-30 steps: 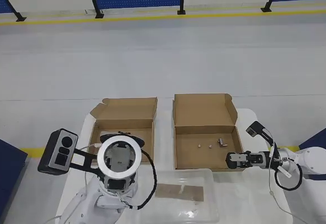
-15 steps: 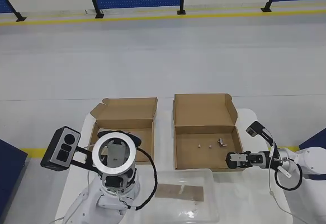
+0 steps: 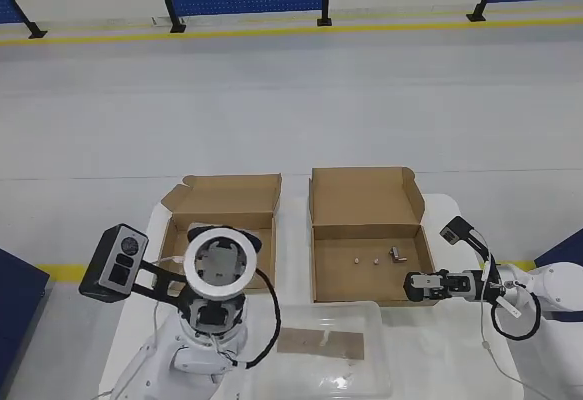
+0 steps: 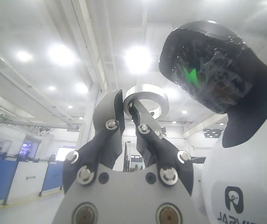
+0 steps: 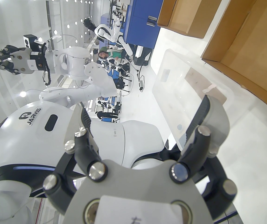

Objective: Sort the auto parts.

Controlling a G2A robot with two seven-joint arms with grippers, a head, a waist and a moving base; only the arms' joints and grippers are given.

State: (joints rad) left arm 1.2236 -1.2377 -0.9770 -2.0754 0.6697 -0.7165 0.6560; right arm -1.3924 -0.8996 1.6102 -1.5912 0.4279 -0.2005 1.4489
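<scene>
Your left gripper (image 4: 127,109) pinches the shiny metal ring (image 4: 162,103) by its wall, one finger inside for a sure hold. Your right gripper (image 5: 145,108) hangs spread, free.

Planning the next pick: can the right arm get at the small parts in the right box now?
Probably yes. The right end effector is open and empty at the near corner of the box, which is open-topped; nothing covers the parts.

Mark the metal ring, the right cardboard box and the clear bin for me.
metal ring (image 4: 147,89): left wrist view, on its outer band.
right cardboard box (image 3: 356,285): top view, on its bare floor.
clear bin (image 3: 303,375): top view, on its bare bottom.
</scene>
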